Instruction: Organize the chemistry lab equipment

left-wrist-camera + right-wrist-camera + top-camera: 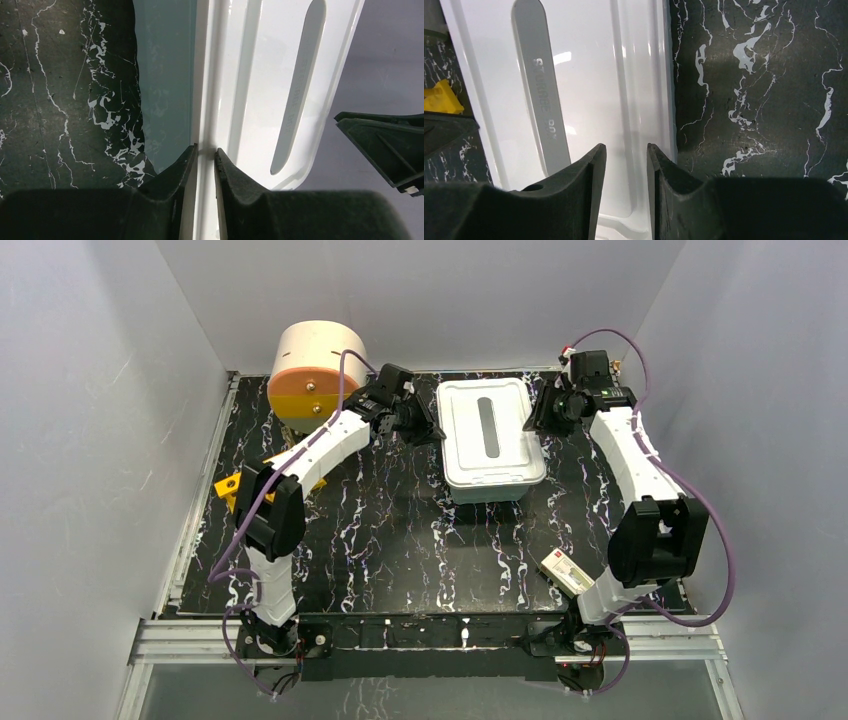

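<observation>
The top view looks down from above and behind the arm bases (268, 632), covering the whole table (400, 540). Both wrist views look closely at the box lid (490, 430) from opposite edges.

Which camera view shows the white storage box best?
Top external: the whole white storage box, closed, sits fully in frame. Left wrist shows only part of its lid, rim between the fingers of the left gripper; right wrist shows another part, with lettering on the grey strip.
</observation>
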`<state>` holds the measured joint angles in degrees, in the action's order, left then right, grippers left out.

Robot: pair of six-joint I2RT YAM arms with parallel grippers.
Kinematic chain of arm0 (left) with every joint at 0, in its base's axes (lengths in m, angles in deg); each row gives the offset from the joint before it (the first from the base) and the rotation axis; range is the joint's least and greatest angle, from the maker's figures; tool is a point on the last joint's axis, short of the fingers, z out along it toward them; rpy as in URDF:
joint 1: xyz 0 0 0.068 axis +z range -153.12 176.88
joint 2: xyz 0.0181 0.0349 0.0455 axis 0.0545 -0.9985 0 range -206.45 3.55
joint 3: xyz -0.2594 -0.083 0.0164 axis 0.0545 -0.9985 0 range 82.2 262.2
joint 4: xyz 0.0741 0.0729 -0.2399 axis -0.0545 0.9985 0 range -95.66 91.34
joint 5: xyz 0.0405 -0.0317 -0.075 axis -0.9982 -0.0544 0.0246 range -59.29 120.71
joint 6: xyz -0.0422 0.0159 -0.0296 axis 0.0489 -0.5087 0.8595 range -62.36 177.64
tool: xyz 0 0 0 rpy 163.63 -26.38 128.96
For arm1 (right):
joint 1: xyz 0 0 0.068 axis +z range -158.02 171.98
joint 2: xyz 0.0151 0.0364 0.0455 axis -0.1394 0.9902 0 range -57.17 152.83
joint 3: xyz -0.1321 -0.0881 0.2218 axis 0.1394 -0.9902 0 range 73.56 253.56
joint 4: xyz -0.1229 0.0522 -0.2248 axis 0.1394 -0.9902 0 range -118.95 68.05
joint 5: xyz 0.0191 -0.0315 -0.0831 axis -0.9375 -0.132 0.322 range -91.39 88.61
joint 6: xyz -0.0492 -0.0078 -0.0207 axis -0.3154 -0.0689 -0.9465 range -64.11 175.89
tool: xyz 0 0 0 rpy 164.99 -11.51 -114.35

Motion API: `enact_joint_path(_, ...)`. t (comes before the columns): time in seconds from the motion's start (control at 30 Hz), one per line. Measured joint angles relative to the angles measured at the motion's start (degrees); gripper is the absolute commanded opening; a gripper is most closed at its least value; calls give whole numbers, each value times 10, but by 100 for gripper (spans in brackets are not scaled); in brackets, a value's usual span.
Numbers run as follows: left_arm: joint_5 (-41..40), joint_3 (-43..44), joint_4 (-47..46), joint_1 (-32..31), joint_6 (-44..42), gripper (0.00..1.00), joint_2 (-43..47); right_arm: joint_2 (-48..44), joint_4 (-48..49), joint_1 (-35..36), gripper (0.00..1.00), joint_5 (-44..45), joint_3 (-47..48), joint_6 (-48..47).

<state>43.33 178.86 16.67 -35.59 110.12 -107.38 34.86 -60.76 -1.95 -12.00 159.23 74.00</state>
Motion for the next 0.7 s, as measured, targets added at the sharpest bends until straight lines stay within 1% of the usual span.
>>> enact_joint_path(0.13, 0, 6, -1, 1, 9, 16, -4, 14, -1, 0, 44, 9, -3, -14)
enact_joint_path(0.3, -2, 6, 0, 1, 14, 18, -5, 20, 0, 0, 42, 25, -3, -27)
enact_joint_path(0.53, -14, 11, 0, 1, 10, 18, -9, 35, 4, 0, 36, 39, -3, -44)
enact_joint_path(0.7, -43, 21, 2, 1, -14, 18, -13, 39, 9, 3, 34, 48, -3, -55)
